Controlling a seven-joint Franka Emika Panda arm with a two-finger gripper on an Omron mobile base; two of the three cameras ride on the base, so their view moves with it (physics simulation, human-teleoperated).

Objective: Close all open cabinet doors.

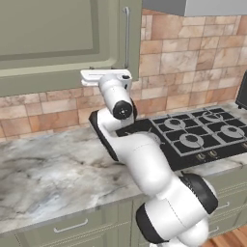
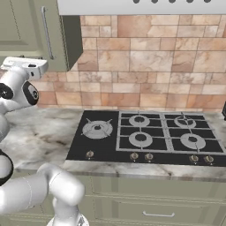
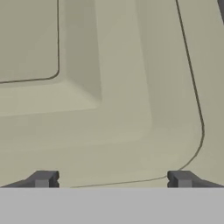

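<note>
Spreading across the rear of the scene is a brick-patterned tile wall, and every place below is told from the stove; the marble table runs out to the left of the stove and along its front edge; the stove itself is a black gas cooktop with five ringed burners set into the table; the cabinet door, sage grey-green with a recessed centre panel, hangs on the wall above and to the left of the stove, its lower edge well above the table; in the right base view its side face shows dark, so the door appears to stand out from the wall, though how far ajar I cannot tell; the white arm rises in front of the stove's left end and reaches up toward the door's lower right corner; shallow drawer fronts with horizontal handles sit below the stove; a long vertical silver handle runs along the door's edge nearest the stove; the claw is spread wide open, its two dark finger tips well apart and gripping nothing, held right up against the door's raised frame at the rounded corner of the panel, whether touching I cannot tell.
</note>
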